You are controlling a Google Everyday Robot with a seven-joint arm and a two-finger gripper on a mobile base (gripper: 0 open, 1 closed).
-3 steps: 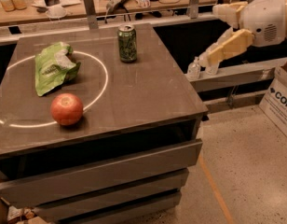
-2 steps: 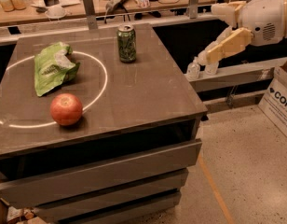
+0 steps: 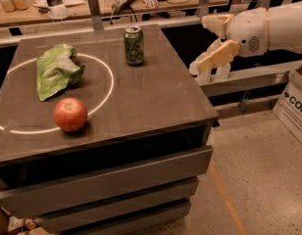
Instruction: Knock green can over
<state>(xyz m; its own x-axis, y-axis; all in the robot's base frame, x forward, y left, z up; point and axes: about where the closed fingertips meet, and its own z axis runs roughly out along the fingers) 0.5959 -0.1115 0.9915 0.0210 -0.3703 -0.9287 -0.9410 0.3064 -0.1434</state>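
Observation:
The green can point(image 3: 134, 45) stands upright near the far right edge of the dark table point(image 3: 156, 102). It is small and dark green, with a silver top rim. My gripper point(image 3: 206, 72) hangs off the table's right side, beyond the edge and well above the tabletop. It points down and to the left, toward the table. It is well to the right of the can and touches nothing. The white arm point(image 3: 268, 28) reaches in from the right.
A light green snack bag point(image 3: 57, 70) and a red apple point(image 3: 70, 114) lie on the left half of the table, by a lit white ring. A cluttered bench point(image 3: 92, 4) runs behind the table. A cardboard box point(image 3: 294, 104) stands on the floor at the right.
The arm and gripper have shifted slightly left, toward the table's right edge. The can, bag and apple have not moved.

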